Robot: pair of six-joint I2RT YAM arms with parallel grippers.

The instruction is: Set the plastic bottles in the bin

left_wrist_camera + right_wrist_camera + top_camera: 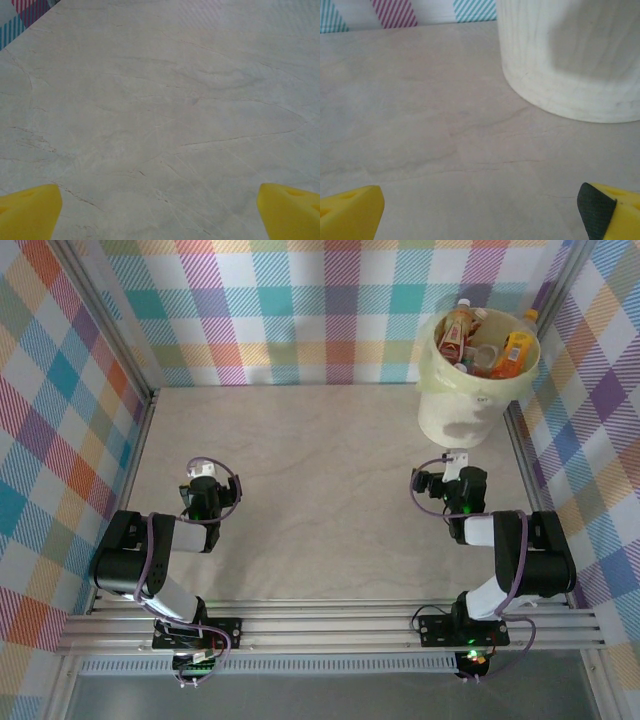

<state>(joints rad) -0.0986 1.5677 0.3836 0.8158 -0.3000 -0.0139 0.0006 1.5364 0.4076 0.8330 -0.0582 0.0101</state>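
The bin (455, 412) sits up at one o'clock on the table, tucked into the far right corner, and the plastic bottles (515, 352) are packed inside it. They are jumbled on top of one another, orange and clear, red labels, white caps, so an exact count is not possible. A dark shadow blotches the bin's near wall. From the right wrist camera the bin (570, 55) looms at one o'clock, its rim cut off by the top of the frame, with only the pale wall and base edge showing. The right gripper (480, 210) is spread wide and holds nothing, its yellow fingertips (350, 212) clipped at the bottom corners. One of them carries a dark pad. It sits just short of the bin, not touching. The left gripper (160, 210) is also wide and empty, with yellow tips at each lower corner above bare surface. From overhead it (205, 472) is at nine o'clock, well apart from the bin. The table (320, 460) is pale, marble-veined and matte. Pastel plaid walls (300, 310) close in on three sides, and an aluminium rail (330, 630) carries both bases at six o'clock.
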